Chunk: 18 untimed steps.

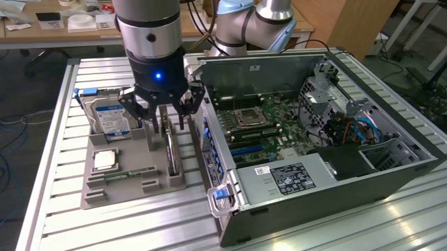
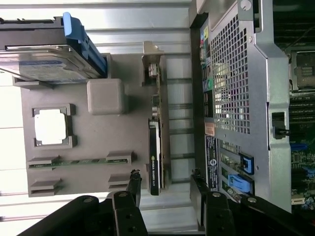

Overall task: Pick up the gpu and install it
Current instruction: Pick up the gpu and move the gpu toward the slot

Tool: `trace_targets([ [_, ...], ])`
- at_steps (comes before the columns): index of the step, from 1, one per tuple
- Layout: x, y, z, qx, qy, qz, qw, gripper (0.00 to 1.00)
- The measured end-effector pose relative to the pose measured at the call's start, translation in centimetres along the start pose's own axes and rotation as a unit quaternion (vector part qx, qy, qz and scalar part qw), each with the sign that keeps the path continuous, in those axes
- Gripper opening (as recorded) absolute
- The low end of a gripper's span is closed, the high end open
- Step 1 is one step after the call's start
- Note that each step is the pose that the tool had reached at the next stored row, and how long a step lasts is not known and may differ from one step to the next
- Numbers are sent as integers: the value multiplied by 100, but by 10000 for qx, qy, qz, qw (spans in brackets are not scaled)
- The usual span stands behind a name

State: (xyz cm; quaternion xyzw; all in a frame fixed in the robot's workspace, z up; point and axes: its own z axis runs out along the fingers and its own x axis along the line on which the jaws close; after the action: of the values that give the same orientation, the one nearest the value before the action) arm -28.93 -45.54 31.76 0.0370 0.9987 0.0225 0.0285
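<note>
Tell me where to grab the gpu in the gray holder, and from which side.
Pinch the gpu across its two flat faces at the upper long edge, coming straight down. It stands on edge in a slot of the gray holder, so probably only that edge is free. The open gripper hangs above it.

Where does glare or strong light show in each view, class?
Exterior view: glare streaks the table slats by the computer case, and a blue light glows above the gripper. Wrist view: the slats beside the grey tray wash out white.
</note>
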Motion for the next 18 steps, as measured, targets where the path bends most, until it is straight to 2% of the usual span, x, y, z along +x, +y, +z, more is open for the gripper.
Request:
trace_targets([
  [13,9,-7,158,2,-9,0,10000,53],
  [18,10,-8,168,3,-9,-1,10000,53],
])
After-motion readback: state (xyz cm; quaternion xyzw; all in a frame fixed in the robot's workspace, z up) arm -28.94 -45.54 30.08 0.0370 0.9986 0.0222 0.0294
